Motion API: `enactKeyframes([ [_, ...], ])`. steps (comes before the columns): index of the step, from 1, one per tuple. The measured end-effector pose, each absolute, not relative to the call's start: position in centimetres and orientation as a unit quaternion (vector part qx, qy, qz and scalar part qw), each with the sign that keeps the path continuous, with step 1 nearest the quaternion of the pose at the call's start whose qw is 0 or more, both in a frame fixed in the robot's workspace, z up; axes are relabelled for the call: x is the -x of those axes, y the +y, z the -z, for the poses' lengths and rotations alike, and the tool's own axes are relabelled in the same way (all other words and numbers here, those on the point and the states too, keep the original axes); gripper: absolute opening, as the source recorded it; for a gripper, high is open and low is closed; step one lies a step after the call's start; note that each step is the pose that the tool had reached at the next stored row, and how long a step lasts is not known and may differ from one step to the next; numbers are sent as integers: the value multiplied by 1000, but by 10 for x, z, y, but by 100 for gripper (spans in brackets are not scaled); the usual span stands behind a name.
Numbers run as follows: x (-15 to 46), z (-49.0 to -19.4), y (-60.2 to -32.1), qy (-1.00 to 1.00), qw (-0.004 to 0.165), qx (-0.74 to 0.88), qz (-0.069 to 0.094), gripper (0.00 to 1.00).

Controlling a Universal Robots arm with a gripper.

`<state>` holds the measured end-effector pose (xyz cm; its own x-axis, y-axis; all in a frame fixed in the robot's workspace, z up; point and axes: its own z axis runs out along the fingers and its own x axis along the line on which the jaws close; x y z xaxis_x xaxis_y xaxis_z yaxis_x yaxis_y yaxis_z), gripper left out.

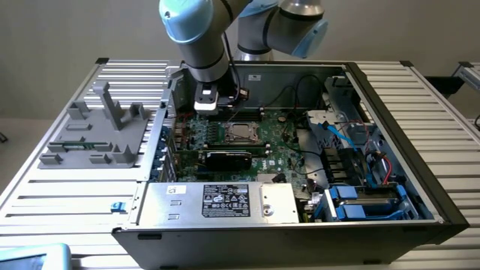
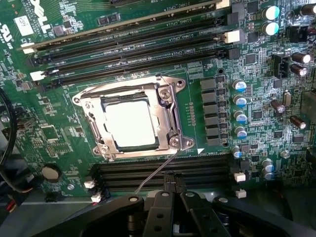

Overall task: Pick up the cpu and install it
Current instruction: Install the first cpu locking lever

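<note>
Open PC case [image 1: 390, 107]. The arm [image 1: 202, 39] angles steeply down into it, wrist facing the motherboard [image 2: 256, 128]. Landmark is the socket [image 2: 168, 94]: the cpu [image 2: 129, 123] lies flat inside its metal frame; it is square, with no long axis. The gripper [image 2: 170, 183] hangs just beside the socket, over the memory slots [image 2: 207, 170], jaws together, empty.

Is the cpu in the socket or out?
In: the shiny silver square cpu lies flat within the metal-framed dark socket on the green motherboard.
</note>
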<state>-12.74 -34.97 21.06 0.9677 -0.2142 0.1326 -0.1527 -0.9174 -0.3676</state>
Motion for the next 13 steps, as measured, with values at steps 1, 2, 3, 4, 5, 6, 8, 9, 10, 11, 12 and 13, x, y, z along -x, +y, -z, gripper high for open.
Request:
enactKeyframes([
  [1,127,-209,-350,94,180,975,85,11],
  [2,127,-207,-350,94,180,975,85,11],
  [3,127,-206,-350,95,180,975,85,11],
  [4,127,-205,-350,95,180,975,85,11],
  [5,127,-204,-350,95,180,975,85,11],
  [6,127,-203,-349,96,180,975,85,11],
  [8,127,-203,-349,97,180,975,85,11],
  [9,127,-202,-349,98,180,975,85,11],
  [10,126,-202,-349,98,180,975,85,11],
  [11,126,-201,-349,99,180,975,85,11],
  [12,125,-201,-349,100,179,975,85,11],
  [13,125,-201,-349,100,179,975,85,11],
])
